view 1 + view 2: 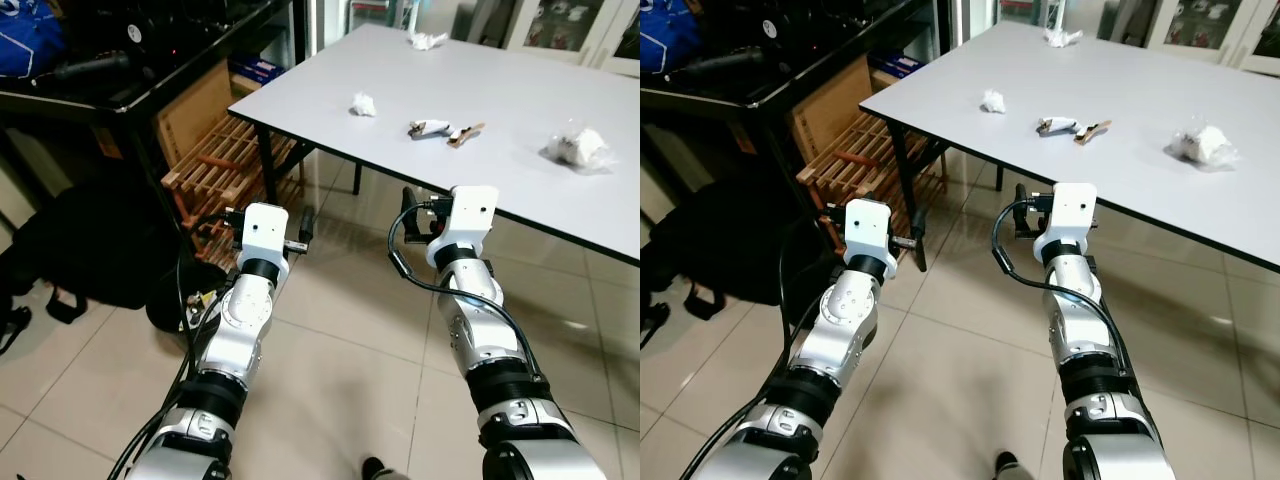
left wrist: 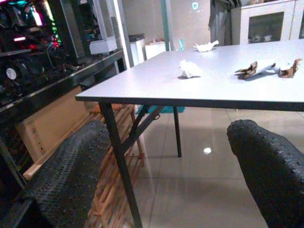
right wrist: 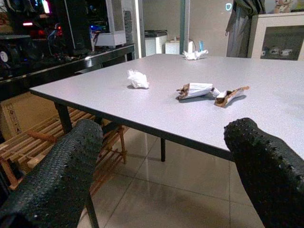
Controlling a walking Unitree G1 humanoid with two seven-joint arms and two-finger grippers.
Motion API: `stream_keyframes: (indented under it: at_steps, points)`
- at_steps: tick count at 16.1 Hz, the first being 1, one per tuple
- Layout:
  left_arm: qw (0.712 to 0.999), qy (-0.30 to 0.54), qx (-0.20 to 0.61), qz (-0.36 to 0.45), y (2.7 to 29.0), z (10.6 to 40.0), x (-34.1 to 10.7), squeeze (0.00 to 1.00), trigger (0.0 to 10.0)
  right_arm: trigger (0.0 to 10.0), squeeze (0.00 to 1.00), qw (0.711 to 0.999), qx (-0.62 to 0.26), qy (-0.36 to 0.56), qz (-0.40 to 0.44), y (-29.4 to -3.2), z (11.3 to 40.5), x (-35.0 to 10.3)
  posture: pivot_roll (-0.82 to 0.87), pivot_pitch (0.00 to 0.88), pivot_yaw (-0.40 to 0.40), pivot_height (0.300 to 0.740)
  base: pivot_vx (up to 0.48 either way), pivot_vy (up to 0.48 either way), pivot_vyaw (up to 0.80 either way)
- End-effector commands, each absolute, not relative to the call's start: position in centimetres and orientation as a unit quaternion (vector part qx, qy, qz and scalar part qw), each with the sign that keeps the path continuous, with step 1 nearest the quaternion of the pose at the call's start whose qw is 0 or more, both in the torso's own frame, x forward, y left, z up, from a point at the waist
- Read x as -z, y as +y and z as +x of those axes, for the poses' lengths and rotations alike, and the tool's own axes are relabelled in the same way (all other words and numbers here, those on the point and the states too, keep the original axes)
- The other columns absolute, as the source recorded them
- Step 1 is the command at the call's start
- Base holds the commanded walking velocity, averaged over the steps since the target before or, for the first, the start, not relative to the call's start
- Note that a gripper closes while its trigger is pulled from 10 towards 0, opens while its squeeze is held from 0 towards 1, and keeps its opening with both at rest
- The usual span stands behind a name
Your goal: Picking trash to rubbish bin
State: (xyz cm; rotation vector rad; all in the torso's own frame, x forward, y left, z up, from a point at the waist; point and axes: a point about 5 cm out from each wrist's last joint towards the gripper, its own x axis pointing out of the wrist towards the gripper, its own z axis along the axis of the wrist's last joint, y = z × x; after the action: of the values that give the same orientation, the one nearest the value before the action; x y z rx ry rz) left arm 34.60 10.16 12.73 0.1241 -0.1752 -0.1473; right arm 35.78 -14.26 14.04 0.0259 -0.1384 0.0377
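No text, label, brand, number or sign can be read on anything here.

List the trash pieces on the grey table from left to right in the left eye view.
Small crumpled tissue → far tissue wad → torn white wrapper → brown scrap → clear bag with white paper.

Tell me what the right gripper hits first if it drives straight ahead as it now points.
Probably nothing on the grey table: the open right gripper sits well above it. Lower, it would reach the torn wrapper. Depth is uncertain.
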Motion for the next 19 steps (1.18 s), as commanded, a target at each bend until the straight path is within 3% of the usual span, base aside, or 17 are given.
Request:
stream_keyframes:
  at_steps: [1, 10, 19]
  points:
    - [0.992, -0.08, 0.066, 0.065, 10.45, 34.68, -12.59, 0.0, 10.0, 10.0, 0.0, 0.998, -0.019, -0.063, 0.017, -14.18, 35.76, -13.84, -0.05, 0.055, 0.07, 0.74, 0.0, 0.0, -0.8]
    - [0.993, -0.08, 0.062, 0.066, 10.6, 34.8, -12.67, 0.0, 10.0, 10.0, 0.0, 0.998, -0.02, -0.062, 0.015, -14.16, 35.82, -13.81, -0.05, 0.057, 0.069, 0.74, 0.0, 0.0, -0.78]
    - [0.993, -0.078, 0.057, 0.07, 10.67, 34.82, -12.67, 0.0, 10.0, 10.0, 0.0, 0.997, -0.032, -0.065, 0.004, -13.89, 35.67, -13.74, -0.05, 0.064, 0.069, 0.74, 0.0, 0.0, 0.0]
